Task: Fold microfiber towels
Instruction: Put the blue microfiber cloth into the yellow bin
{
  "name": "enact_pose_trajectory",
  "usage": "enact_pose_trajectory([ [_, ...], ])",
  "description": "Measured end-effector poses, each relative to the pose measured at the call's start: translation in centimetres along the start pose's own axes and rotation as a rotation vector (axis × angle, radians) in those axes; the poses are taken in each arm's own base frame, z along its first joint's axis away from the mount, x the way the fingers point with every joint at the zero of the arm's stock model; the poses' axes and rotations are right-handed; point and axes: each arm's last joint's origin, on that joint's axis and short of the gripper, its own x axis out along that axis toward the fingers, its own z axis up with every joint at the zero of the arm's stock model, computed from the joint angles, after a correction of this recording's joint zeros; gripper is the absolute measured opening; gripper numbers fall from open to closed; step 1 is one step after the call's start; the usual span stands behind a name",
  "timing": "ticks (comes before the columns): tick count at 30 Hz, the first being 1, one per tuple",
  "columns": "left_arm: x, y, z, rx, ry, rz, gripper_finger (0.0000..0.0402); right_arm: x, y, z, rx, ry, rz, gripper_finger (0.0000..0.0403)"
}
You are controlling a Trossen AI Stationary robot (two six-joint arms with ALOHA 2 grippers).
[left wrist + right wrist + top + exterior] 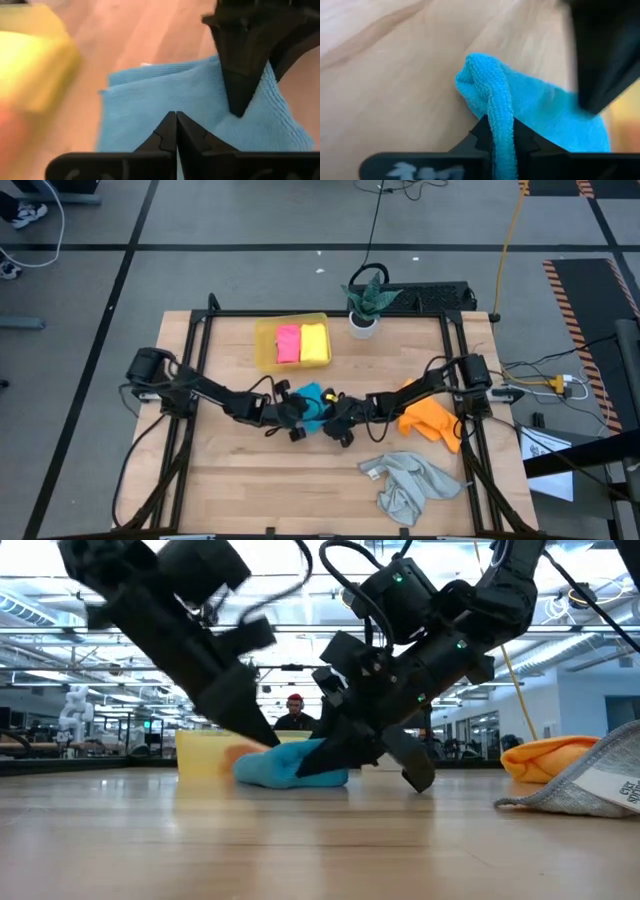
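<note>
At mid-bench lies the blue towel, bunched between the two tools, which meet over it. From the left comes the left tool, its fingers pressed together with their tips at the near edge of the blue towel; whether any cloth is caught between them cannot be told. From the right comes the right tool, pinching a raised ridge of the blue towel between its fingers, the fold standing up out of the gap. Seen from bench height, both tools slant down onto the blue heap, which rests on the wood.

Behind it, toward the far edge, sits the yellow tray, holding a folded pink towel and a folded yellow towel side by side, the pink one on the left. Just right of the tray stands a small potted plant in a white pot.

Right of the blue towel, under the right arm, lies the orange towel, crumpled. Nearer the front edge, well apart from the blue one, the grey towel lies rumpled, with a white label showing at one corner.

The bench is light wood with a black frame. Beyond it, in the low view, a person with a red cap shows in the room.
</note>
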Motion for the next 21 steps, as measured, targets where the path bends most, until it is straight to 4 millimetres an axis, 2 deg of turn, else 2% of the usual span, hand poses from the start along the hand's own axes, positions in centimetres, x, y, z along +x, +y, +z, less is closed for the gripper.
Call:
enact_pose_trajectory([
  [6,-4.6,0.1,0.1,-0.019,-0.002,0.155,0.0016,-2.7,-0.1,1.7,0.090,-0.005,0.064,0.0013],
  [10,-7.2,0.0,-0.3,-0.035,-0.011,0.210,0.0018,-5.4,-1.7,3.7,0.144,-0.092,0.017,0.0005],
  [15,-9.1,-0.7,-0.8,-0.044,-0.032,0.209,0.0019,-8.3,-4.9,4.6,0.207,-0.182,-0.083,0.0006],
  [21,-10.4,-1.1,-1.5,-0.022,-0.038,0.214,0.0019,-10.6,-10.7,4.2,0.235,-0.233,-0.301,0.0006],
])
